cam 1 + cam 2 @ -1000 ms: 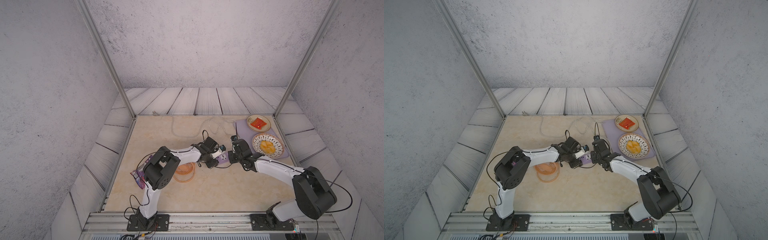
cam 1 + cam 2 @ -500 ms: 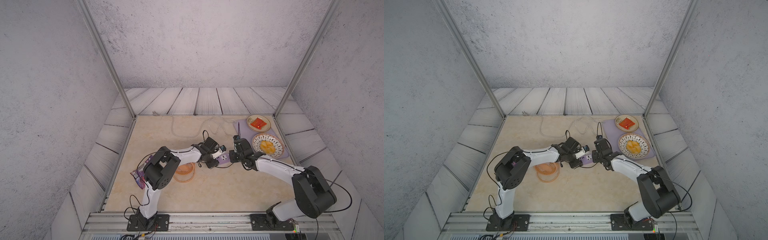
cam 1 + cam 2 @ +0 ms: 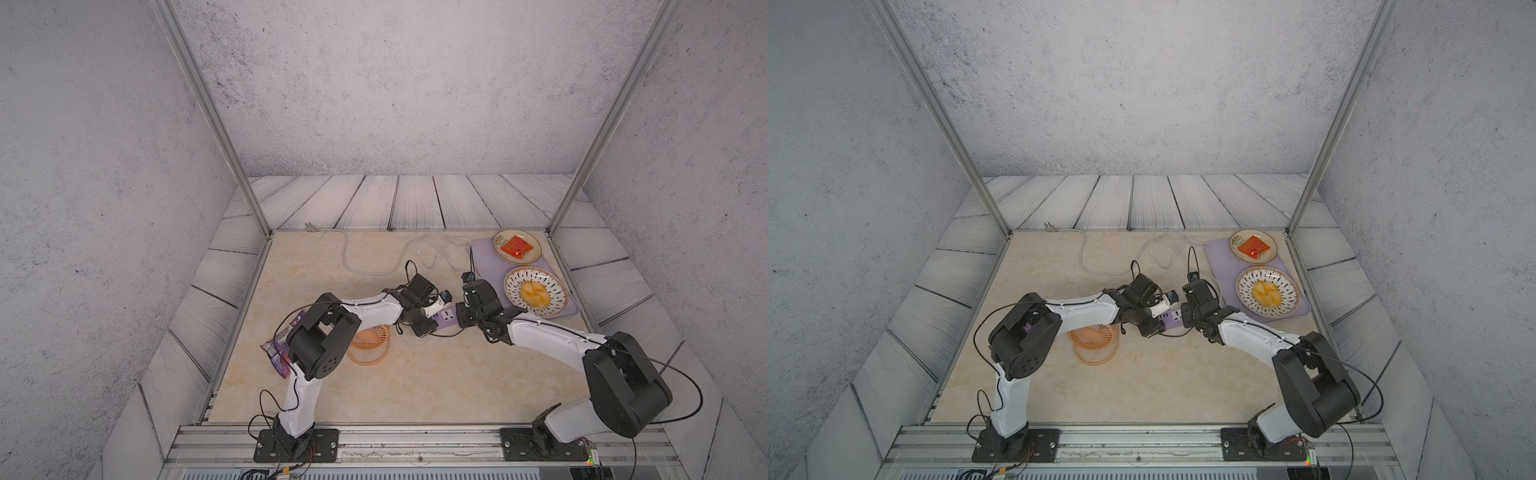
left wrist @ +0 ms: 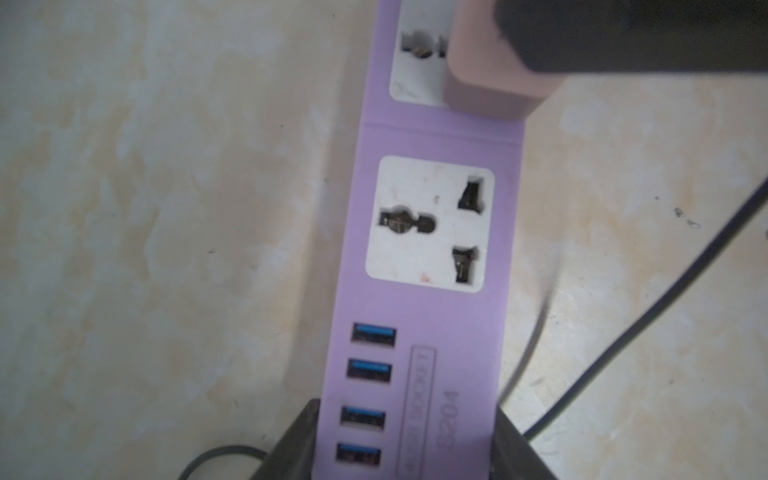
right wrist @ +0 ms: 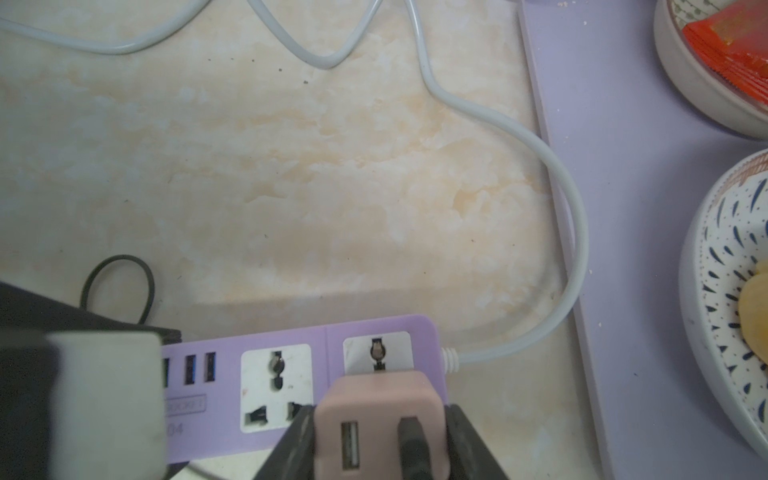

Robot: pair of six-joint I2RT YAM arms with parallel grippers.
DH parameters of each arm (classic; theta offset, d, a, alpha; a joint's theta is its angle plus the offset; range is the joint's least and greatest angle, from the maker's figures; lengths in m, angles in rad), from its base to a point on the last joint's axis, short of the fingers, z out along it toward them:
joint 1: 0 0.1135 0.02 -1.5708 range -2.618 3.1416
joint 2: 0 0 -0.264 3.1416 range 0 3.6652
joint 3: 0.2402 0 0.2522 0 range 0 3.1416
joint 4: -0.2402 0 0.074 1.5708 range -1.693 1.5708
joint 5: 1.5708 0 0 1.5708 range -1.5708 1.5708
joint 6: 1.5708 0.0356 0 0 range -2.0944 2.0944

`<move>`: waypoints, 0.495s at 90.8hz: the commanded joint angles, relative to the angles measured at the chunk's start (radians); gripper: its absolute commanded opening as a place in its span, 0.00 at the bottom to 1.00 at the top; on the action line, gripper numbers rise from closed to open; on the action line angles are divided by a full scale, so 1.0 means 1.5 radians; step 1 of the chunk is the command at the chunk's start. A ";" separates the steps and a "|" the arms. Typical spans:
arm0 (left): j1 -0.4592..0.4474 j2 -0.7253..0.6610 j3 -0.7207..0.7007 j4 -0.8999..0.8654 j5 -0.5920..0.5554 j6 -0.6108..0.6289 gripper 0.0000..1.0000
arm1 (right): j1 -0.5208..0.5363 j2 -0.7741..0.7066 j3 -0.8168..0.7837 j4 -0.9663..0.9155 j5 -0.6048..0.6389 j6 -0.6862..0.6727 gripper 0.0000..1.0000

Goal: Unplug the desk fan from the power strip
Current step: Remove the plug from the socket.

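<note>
The lavender power strip [image 4: 424, 299] lies on the marble tabletop between my two arms, also seen in a top view as the power strip [image 3: 446, 319]. My left gripper [image 4: 405, 419] is shut on its USB end, one finger on each long side. The pinkish plug cube [image 5: 378, 411] sits over the end socket nearest the whitish cord, and my right gripper [image 5: 380, 424] is shut on it. Whether the pins are still seated cannot be told. The thin black cable [image 4: 648, 316] trails from the plug. The orange desk fan [image 3: 370, 343] lies flat by my left forearm.
A pale-purple tray [image 3: 482, 257] at the back right carries a plate with a red packet [image 3: 517, 246] and a patterned bowl of yellow food [image 3: 535, 292]. The strip's whitish cord [image 3: 374, 270] loops toward the back. A purple snack packet [image 3: 276, 351] lies at the left edge.
The right wrist has wobbled slightly over the plug. Both grips and the left arm look unchanged.
</note>
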 commanded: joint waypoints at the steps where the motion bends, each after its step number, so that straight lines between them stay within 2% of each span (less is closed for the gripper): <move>1: 0.007 0.010 0.001 0.019 -0.017 -0.034 0.00 | -0.007 0.000 -0.001 0.003 -0.083 0.067 0.10; 22: 0.006 0.006 -0.001 0.021 -0.018 -0.032 0.00 | -0.025 0.029 0.007 0.001 -0.111 0.115 0.10; 31: 0.007 0.006 -0.001 0.023 -0.017 -0.032 0.00 | -0.023 0.026 0.018 -0.016 -0.105 0.100 0.10; 45: 0.007 0.009 0.001 0.025 -0.015 -0.034 0.00 | 0.001 0.008 0.023 -0.034 -0.053 0.050 0.10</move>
